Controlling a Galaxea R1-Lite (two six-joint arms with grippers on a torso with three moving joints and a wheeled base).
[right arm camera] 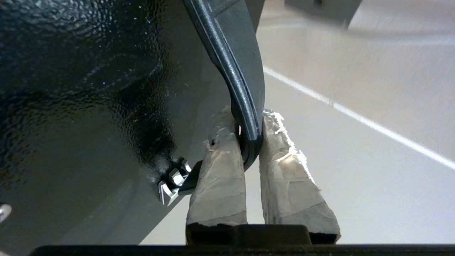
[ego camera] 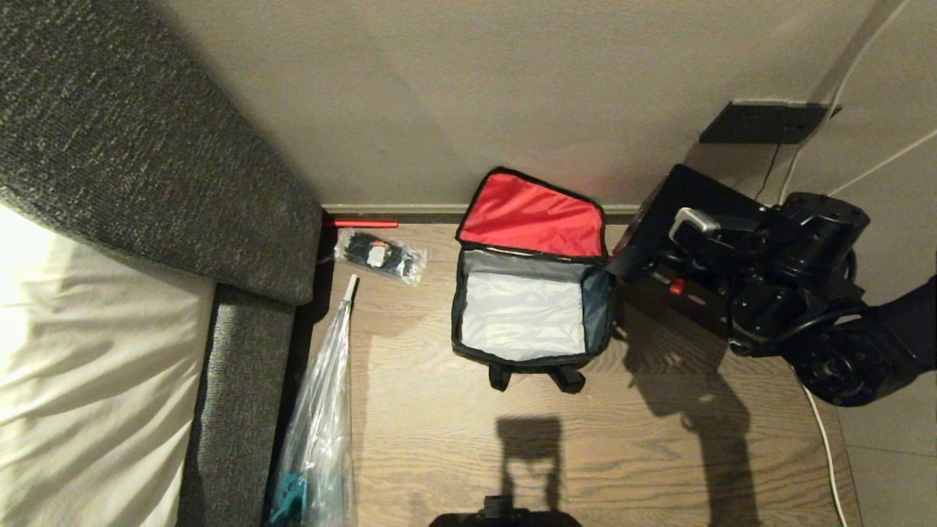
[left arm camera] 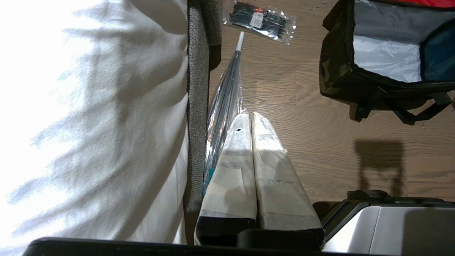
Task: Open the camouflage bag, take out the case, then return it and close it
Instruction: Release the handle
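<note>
Bed (ego camera: 80,351) fills the left side, white sheet over it, with its grey upholstered frame (ego camera: 146,154) running up to the wall. Wooden floor (ego camera: 454,439) takes the middle, and on it sits the camouflage bag (ego camera: 528,293), lid thrown back against the wall so the red lining faces out and the pale silver interior lies open and bare. Over to the right of the bag, the case (ego camera: 662,252) hangs in the air, glossy black, tilted, its lower corner just beside the bag's right wall (whether it touches, cannot tell). And there's the right gripper (right arm camera: 250,142), jaws pinched narrow on the case's black handle (right arm camera: 238,64), taped fingers (right arm camera: 218,177) either side of the strap. Left gripper (left arm camera: 253,119) hangs low near the bed's edge, jaws pressed together on nothing. Beside the bed frame lies a folded clear umbrella (ego camera: 322,410), tip toward the wall. Up past its tip, a small clear packet of black items (ego camera: 381,255) rests on the floor, well apart from the bag.
</note>
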